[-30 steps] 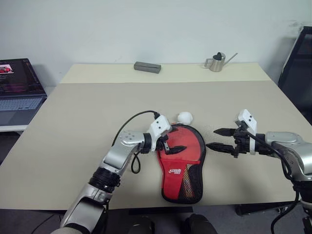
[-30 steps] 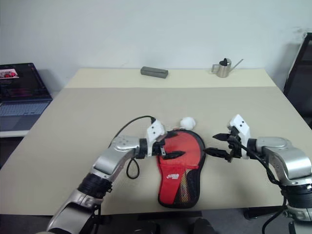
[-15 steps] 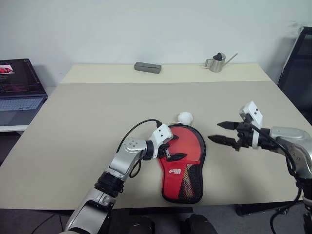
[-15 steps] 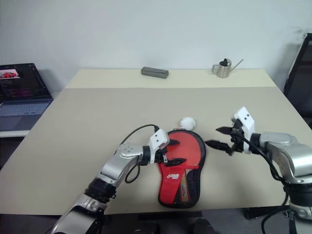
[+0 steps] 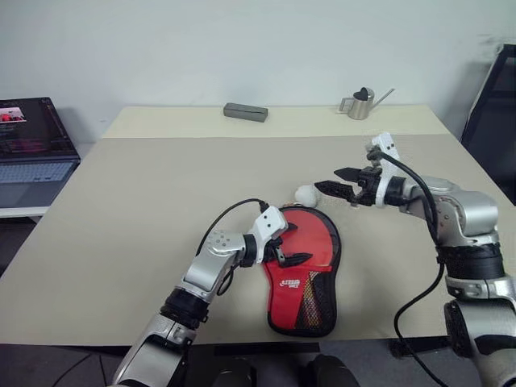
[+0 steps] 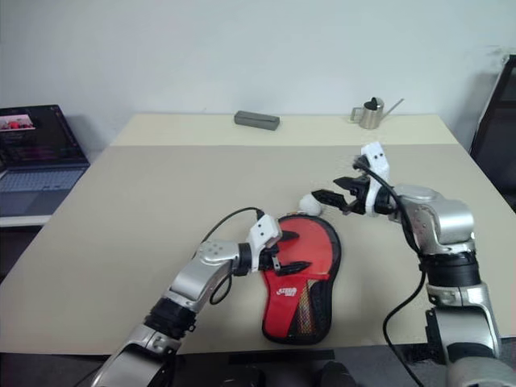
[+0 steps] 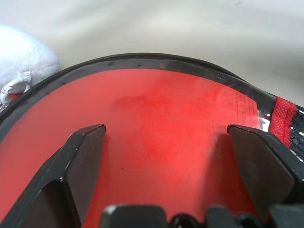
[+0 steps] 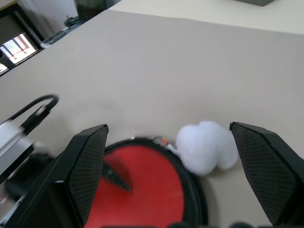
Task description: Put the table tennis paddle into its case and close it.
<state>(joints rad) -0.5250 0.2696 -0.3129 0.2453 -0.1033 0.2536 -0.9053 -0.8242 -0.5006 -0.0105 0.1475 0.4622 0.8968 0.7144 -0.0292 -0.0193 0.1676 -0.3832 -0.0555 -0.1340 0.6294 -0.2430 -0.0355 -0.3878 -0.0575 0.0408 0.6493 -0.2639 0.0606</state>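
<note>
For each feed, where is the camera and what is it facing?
Head stereo pair: looks forward and down over the table; both arms show, the case is central.
Left wrist: looks along the open left hand onto the case.
Right wrist: looks past the open right hand at the white pompom.
Shared: case and pompom.

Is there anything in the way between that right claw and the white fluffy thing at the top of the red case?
Nothing visible. The right end effector hangs open in the air just right of the white pom-pom, which lies against the round end of the case. Only bare table lies between them.
</note>
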